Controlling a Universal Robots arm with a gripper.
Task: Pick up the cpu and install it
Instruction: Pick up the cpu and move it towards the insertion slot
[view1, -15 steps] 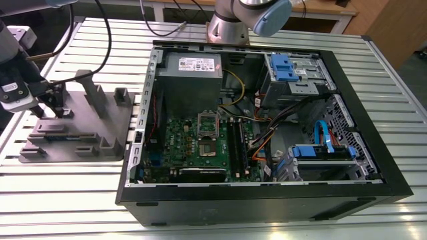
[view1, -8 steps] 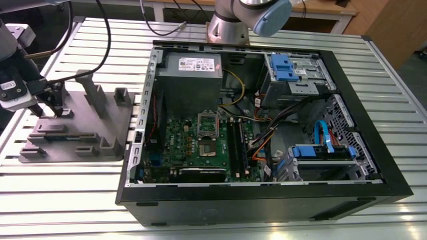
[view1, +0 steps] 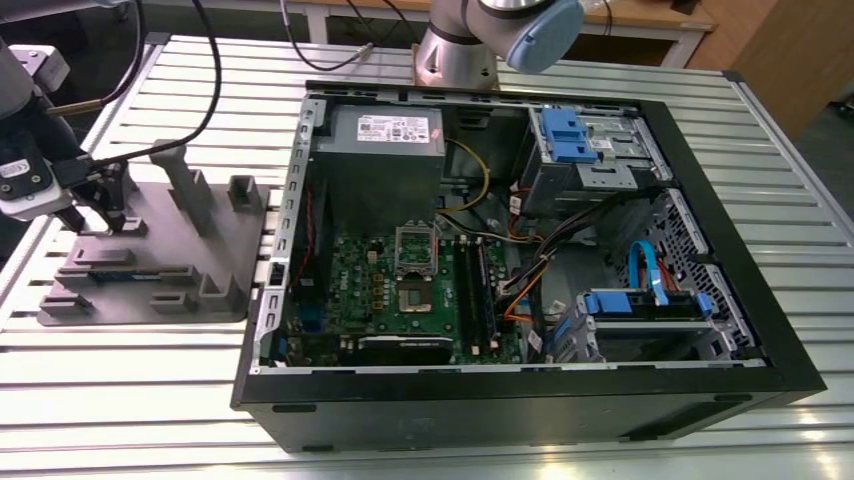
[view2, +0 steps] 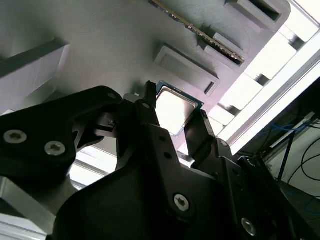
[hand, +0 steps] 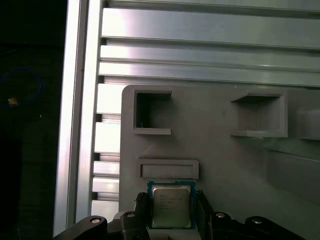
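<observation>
Grey tray (hand: 225, 155) w/ cpu (hand: 171, 209), tool (hand: 171, 198) straddling it.

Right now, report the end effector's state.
End effector: straddling the small square silvery-grey metal-topped cpu on the grey fixture; clamped on it.

A: Cpu (hand: 171, 206)?
B: Silver-grey top, teal rim, in both wrist views (view2: 175, 111).
A: Gripper (hand: 172, 212)?
B: Black, with silver screws.
A: Holder (view1: 147, 260)?
B: Plain matt grey.
A: Table (view1: 134, 400)?
B: Silvery metal, ribbed in parallel slats.
A: Case (view1: 467, 420)?
B: Black shell. Inside, a green board (view1: 360, 280), blue brackets (view1: 562, 133), and blue, orange and yellow cables (view1: 649, 268).
A: Arm (view1: 461, 55)?
B: Silver, pale blue cap.
</observation>
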